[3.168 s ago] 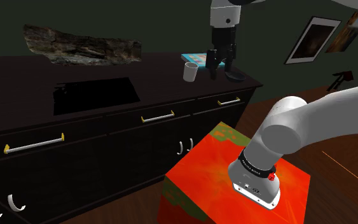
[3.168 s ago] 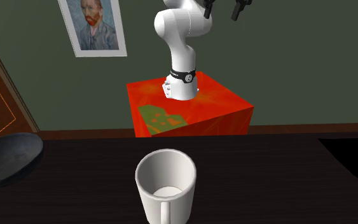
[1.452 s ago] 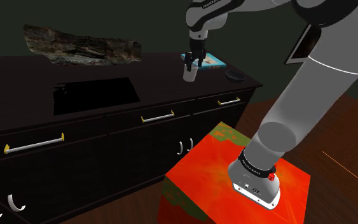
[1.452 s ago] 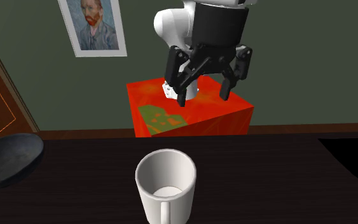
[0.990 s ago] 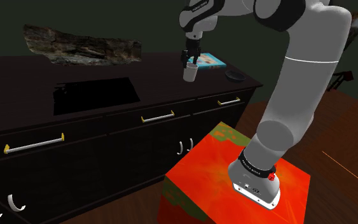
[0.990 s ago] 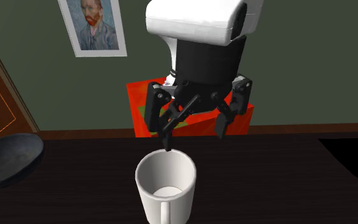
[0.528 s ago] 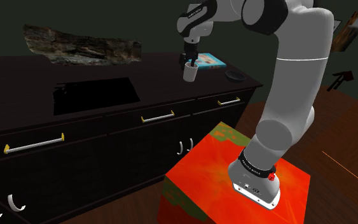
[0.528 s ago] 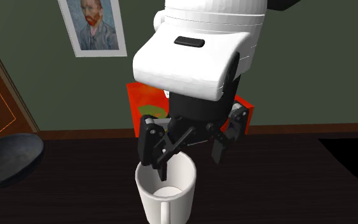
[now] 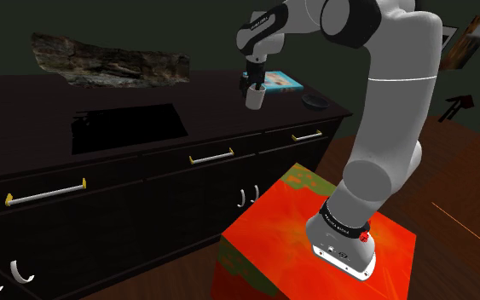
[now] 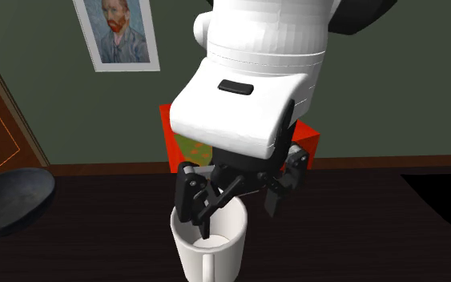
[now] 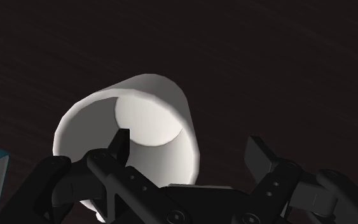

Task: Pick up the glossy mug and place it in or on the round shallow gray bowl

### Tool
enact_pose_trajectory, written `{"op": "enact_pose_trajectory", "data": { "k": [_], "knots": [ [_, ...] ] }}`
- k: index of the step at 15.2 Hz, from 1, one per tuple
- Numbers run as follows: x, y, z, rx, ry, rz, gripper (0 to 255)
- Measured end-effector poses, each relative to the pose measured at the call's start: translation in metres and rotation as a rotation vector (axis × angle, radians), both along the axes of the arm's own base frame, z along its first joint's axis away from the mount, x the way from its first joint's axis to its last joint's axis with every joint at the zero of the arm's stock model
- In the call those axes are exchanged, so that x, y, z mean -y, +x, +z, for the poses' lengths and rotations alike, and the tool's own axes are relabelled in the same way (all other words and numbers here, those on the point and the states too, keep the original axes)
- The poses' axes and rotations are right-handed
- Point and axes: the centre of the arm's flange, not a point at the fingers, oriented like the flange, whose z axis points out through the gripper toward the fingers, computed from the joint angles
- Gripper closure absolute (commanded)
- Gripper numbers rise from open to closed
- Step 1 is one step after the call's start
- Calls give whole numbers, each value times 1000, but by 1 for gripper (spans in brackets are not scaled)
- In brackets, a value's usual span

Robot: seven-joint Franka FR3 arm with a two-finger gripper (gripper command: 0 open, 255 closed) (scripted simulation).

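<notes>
Mug [image 10: 215,258], end effector [image 10: 238,221] now lower, one finger inside it

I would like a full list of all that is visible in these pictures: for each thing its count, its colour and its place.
mug: one, white, upright on the counter, under the pincer
bowl: one, dark grey, on the counter at the second exterior view's left edge
flat box: one, teal, on the counter just beyond the mug in the shoulder view
counter: one, black, with metal drawer handles
portrait: one, on the green wall
stand: one, red-orange, on the floor
arm: one, white
pincer: one, black, open, one finger inside the mug, the other outside
</notes>
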Motion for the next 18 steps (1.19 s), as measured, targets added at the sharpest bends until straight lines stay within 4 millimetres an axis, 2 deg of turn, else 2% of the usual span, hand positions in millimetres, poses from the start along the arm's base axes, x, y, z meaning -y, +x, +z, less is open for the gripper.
{"op": "enact_pose_trajectory", "data": {
  "k": [1,2,12,18],
  "knots": [
    [0,0,0,0,0,0,0],
    [0,0,0,0,0,0,255],
    [0,0,0,0,0,0,255],
    [1,1,27,0,0,0,255]
  ]
}}
